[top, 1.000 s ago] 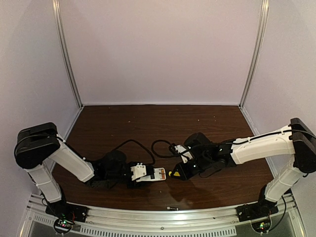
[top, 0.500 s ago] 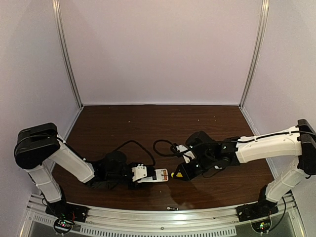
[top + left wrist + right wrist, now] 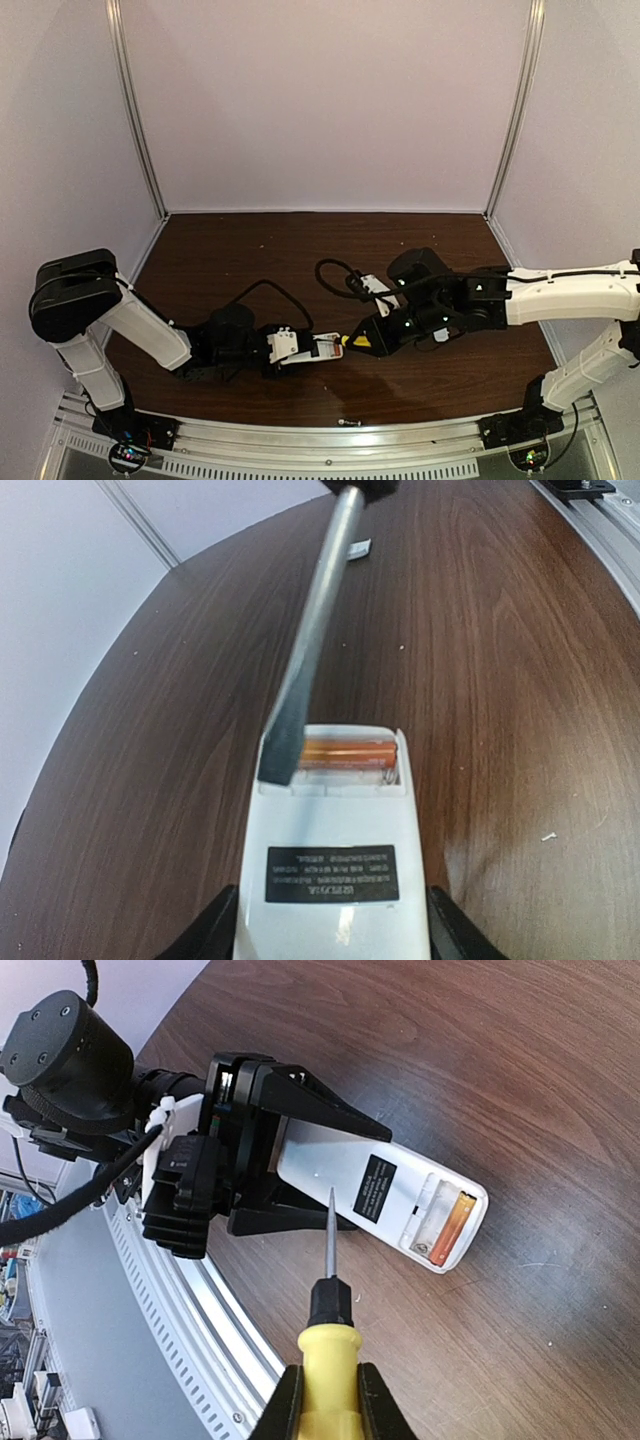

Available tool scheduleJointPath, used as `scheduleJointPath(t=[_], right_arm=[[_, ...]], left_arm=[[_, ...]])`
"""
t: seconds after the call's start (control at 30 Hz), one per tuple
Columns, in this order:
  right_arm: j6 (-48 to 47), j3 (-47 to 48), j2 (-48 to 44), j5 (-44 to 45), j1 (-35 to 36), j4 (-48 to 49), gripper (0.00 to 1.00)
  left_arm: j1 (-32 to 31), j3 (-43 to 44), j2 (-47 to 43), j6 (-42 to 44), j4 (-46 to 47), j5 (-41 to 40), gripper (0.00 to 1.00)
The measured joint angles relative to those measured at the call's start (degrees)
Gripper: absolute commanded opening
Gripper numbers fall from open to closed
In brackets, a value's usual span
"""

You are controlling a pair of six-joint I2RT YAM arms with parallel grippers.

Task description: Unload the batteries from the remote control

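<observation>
My left gripper is shut on the remote control, which lies back-up with its compartment uncovered. An orange battery lies in the compartment's outer slot; the slot beside it shows bare white. My right gripper is shut on the yellow-handled screwdriver. The screwdriver's shaft slants down to the compartment's left end; I cannot tell whether the tip touches. From above, the remote control lies between the left gripper and the right gripper.
A small white cover piece lies on the brown table beyond the remote. The aluminium rail runs along the table's near edge. A black cable loops above the right wrist.
The right arm has swung rightward and stretched out, tilting the screwdriver so its tip points at the remote's open end. The left gripper and the remote have shifted slightly right.
</observation>
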Motion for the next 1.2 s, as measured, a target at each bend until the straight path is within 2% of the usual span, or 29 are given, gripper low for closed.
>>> scheduleJointPath(t=[0.67,1.2], right_arm=[[5.70,6.88,1.44,7.89,4.11,-8.52,0.00],[7.15,8.79,5.40,9.99,4.90,-10.93,0.00]], left_arm=[[0.00,-1.14,-0.68,0.00,0.48,-1.84,0.00],[0.00,-1.14,-1.40,-0.02,0.46,-1.99,0.00]])
